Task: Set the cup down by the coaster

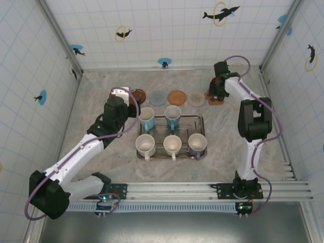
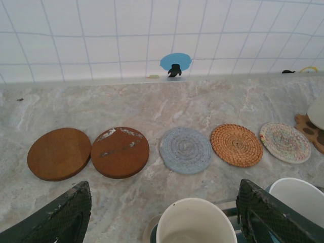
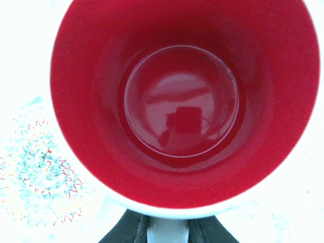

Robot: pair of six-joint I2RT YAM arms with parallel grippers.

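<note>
Marbled worktop, tiled walls. Right pincer, upper right of top view, clamped on red-lined cup at spotted coaster. Left pincer stands apart over light blue mug.

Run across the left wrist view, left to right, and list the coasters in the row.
plain brown wooden coaster → scuffed brown wooden coaster → grey-blue woven coaster → orange woven coaster → pale multicoloured woven coaster → brown spotted coaster, cut off by the right edge.
</note>
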